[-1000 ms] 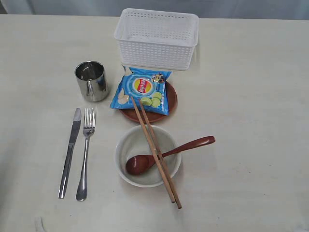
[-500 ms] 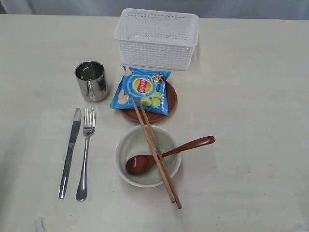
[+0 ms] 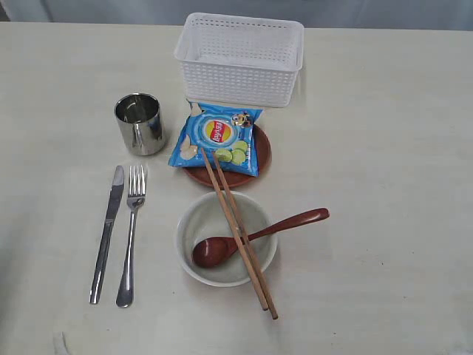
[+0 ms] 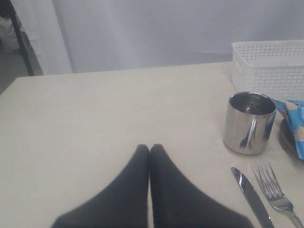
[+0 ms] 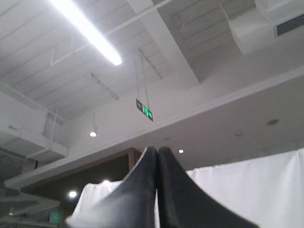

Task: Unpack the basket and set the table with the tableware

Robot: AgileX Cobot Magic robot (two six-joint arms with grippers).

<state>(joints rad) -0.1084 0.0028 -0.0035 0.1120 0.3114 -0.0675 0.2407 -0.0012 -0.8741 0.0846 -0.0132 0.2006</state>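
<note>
Overhead you have a white panelled ceiling (image 5: 57, 71) with one long strip light (image 5: 85, 31) lit. There are small round downlights (image 5: 93, 134), a green hanging sign (image 5: 145, 110) and a vent grille (image 5: 289, 23). White curtain (image 5: 247, 185) below. Left wrist view: pale grey backdrop (image 4: 156, 33), dark post (image 4: 21, 38) beside it.

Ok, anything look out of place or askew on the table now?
Yes. The blue chip bag lies on the brown plate, and the chopsticks slant across the bowl, tips over the plate. The spoon sits in the bowl.
</note>
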